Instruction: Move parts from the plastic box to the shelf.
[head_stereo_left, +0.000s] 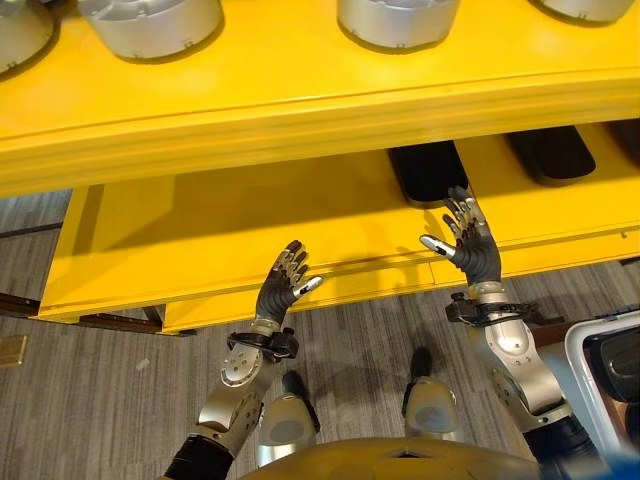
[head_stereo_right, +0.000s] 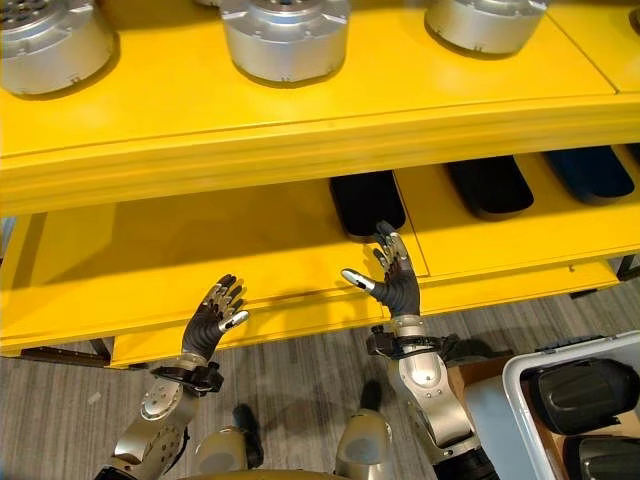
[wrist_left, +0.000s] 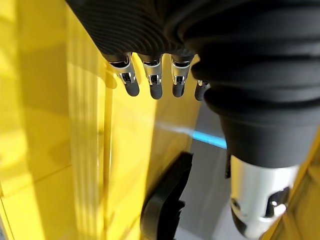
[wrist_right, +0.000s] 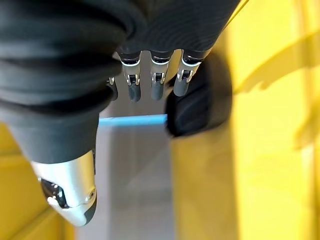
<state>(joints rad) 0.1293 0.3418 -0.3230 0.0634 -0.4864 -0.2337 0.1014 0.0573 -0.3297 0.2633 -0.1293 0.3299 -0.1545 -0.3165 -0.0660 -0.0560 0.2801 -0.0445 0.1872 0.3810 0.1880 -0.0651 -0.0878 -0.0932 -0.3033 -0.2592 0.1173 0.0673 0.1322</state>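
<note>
2 empty hands, left hand (head_stereo_left: 285, 283), right hand (head_stereo_left: 470, 245), near black part (head_stereo_left: 427, 170) on shelf (head_stereo_left: 230, 235).

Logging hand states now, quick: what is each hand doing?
Left hand: open, holding nothing, by the lower shelf edge.
Right hand: open, holding nothing, just short of a black part.

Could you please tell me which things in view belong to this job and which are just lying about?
Job:
- black parts on the yellow shelf
- dark parts in the plastic box
- left hand and right hand, both open and empty

Lying about:
- silver round housings on the upper shelf
</note>
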